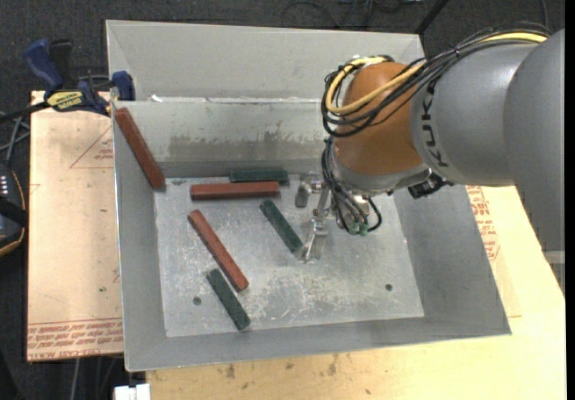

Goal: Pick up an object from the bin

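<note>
Gripper [312,249] hanging low in the bin [269,313], beside a green bar [279,224].
The bar is lying slantwise mid-bin; the orange cover [377,124] is hiding the claw's top, leaving its state, and any contact, impossible to tell.

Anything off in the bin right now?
One red-brown bar leans up the left wall of the bin; the other bars, red-brown and green, lie flat on the floor. Nothing else odd.
</note>
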Controlling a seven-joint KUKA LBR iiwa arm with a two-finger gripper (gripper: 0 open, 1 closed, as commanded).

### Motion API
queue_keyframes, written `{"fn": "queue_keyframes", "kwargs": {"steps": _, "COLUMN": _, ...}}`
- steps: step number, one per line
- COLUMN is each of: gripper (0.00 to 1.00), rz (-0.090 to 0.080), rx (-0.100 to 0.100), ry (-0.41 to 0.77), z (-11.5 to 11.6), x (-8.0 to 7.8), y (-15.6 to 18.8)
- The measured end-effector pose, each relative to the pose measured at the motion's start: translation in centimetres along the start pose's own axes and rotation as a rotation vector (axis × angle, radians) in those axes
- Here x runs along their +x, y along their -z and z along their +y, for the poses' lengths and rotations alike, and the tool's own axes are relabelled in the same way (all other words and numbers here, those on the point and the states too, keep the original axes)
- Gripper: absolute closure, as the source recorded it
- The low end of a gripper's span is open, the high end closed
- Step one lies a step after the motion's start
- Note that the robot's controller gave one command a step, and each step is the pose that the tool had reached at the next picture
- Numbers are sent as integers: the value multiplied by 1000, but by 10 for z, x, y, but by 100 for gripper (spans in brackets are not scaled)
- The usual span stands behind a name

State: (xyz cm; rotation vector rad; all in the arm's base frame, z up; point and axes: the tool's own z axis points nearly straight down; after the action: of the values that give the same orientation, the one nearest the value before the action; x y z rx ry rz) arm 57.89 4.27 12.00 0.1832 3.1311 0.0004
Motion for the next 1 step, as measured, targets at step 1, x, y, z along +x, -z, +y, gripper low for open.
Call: {"fn": "queue_keyframes", "kwargs": {"steps": 1, "gripper": 100, "rz": 3, "rx": -1, "ry": 15, "z": 18, "x": -4, "y": -49}}
